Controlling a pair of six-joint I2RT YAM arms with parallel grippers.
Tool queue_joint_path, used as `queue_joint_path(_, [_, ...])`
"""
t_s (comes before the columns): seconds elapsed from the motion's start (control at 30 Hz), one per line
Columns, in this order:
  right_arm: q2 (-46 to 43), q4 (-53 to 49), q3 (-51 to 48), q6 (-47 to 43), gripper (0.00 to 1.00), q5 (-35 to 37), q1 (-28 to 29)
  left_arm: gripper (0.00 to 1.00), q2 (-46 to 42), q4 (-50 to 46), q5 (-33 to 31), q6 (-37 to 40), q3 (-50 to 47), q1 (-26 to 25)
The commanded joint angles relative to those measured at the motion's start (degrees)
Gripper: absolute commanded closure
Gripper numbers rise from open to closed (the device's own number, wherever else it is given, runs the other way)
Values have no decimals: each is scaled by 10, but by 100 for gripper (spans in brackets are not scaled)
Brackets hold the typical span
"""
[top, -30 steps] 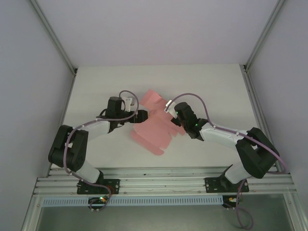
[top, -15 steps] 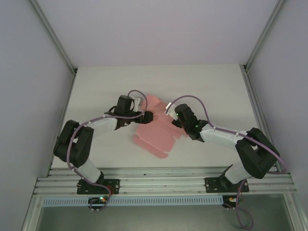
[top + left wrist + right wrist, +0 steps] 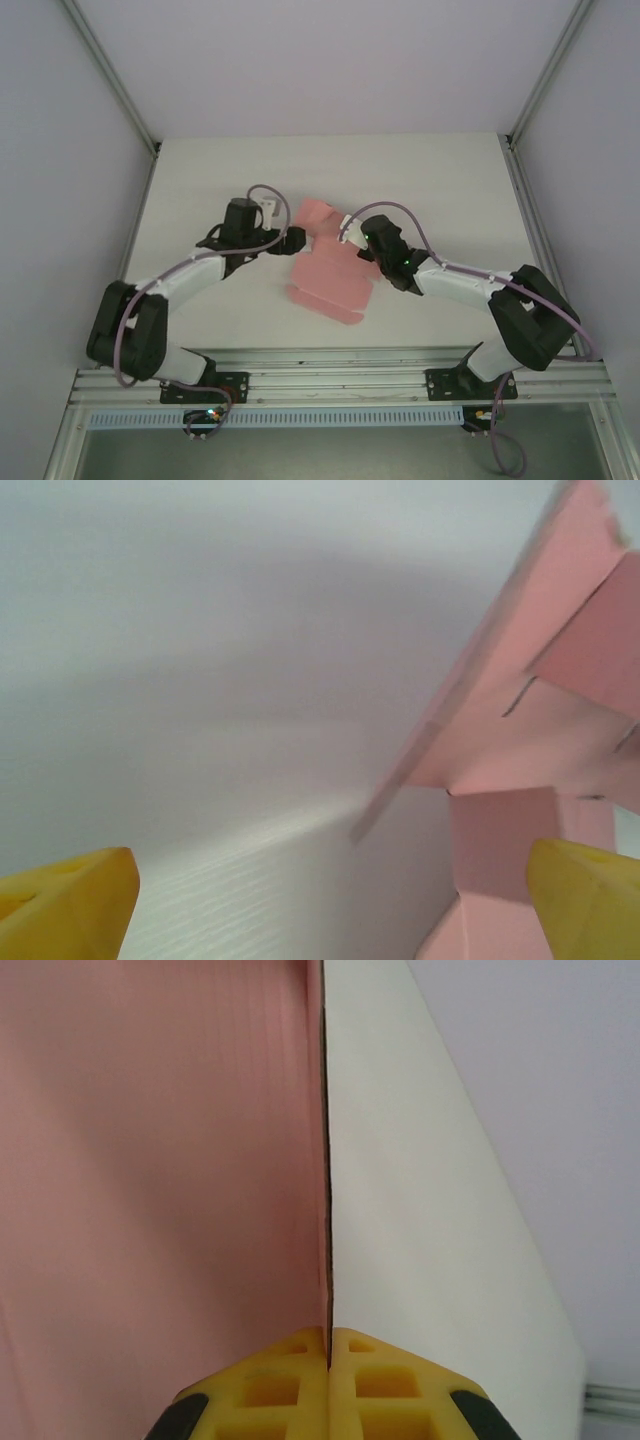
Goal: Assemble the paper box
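The left gripper (image 3: 292,240) sits just beside the sheet's left edge, its yellow fingertips (image 3: 70,905) spread wide with nothing between them. The paper box (image 3: 330,272) is at the middle of the table (image 3: 200,180), a mostly flat pink cut-out (one flap near the left gripper looks lifted). The right gripper (image 3: 356,243) pinches the card's right edge, jaws closed on it. Assembly seems barely begun: at least one wall stands, but folding and tucking remain.

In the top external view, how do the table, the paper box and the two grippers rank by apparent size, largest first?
1. table
2. paper box
3. left gripper and right gripper: they look about equal, so they are not ranked.
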Motion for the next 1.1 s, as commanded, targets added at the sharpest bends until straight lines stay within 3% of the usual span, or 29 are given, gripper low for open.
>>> queue_joint_path(0.0, [16, 62, 16, -92, 100, 50, 5, 0, -45, -27, 10, -22, -19, 35])
queue_joint_path(0.3, [75, 294, -26, -241, 100, 81, 45, 0, -92, -66, -30, -41, -41, 103])
queue_joint_path(0.53, [148, 393, -35, -314, 100, 132, 70, 0, -66, -66, -37, -49, -32, 132])
queue_joint_path(1.07, [181, 509, -93, -327, 100, 154, 109, 0, 81, -8, -14, -66, 28, 147])
